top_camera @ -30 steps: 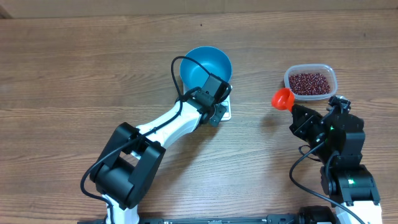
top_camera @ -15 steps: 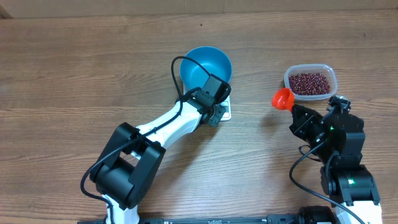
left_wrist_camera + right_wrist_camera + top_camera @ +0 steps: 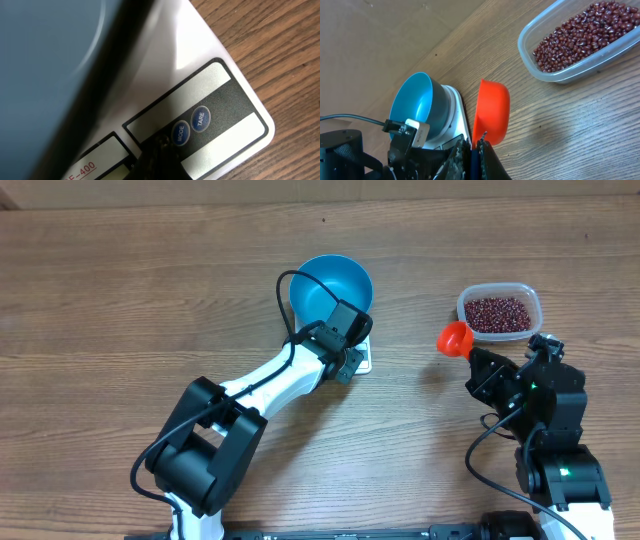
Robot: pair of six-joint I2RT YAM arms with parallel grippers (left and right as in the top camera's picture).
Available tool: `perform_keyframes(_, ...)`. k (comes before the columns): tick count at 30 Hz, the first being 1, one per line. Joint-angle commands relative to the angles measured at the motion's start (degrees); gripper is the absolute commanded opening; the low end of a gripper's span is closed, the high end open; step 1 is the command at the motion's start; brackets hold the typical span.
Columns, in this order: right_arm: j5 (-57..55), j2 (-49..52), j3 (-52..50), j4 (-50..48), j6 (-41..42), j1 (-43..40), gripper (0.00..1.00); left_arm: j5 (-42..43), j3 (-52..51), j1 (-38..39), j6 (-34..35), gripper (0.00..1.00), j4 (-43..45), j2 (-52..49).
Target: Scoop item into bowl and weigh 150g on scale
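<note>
Fingers of your right gripper pinched the glossy orange scoop by its handle. Your left gripper was pressed together, tip on the flat white scale beside the round MODE button. The smooth blue bowl sat on the scale; small maroon beans lay heaped in a clear tub.

The table was matt, grained wood. The bowl looked smooth blue plastic, the scale glossy white plastic, the tub clear plastic, the scoop shiny orange plastic.
</note>
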State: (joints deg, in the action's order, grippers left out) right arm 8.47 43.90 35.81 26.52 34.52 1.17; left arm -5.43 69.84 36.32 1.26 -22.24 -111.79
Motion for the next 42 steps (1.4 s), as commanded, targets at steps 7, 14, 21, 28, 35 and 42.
perform_keyframes(7,-0.92,-0.11,2.14,-0.7,-0.11,-0.17,0.04,-0.96,-0.37,0.04,-0.87,0.04,0.59,-3.72)
perform_keyframes(14,-0.94,-0.11,2.14,-1.11,-0.11,-0.17,0.04,-0.92,-0.37,0.07,-1.05,0.04,1.33,-3.72)
perform_keyframes(21,-0.96,-0.11,2.14,-1.81,-0.11,-0.17,0.04,1.01,0.87,0.11,-0.87,0.04,-4.92,-0.02)
perform_keyframes(28,-0.94,-0.11,2.14,-1.99,-0.11,-0.17,0.04,0.98,0.98,0.15,-1.11,0.04,-9.88,12.57)
perform_keyframes(35,-0.9,-0.11,2.14,-1.95,-0.11,-0.17,0.04,0.24,0.98,-0.07,-1.53,0.99,-18.05,22.45)
perform_keyframes(42,-0.72,-0.11,2.14,-1.62,-0.11,-0.17,0.04,-4.31,0.98,-0.46,-1.53,0.99,-26.93,26.29)
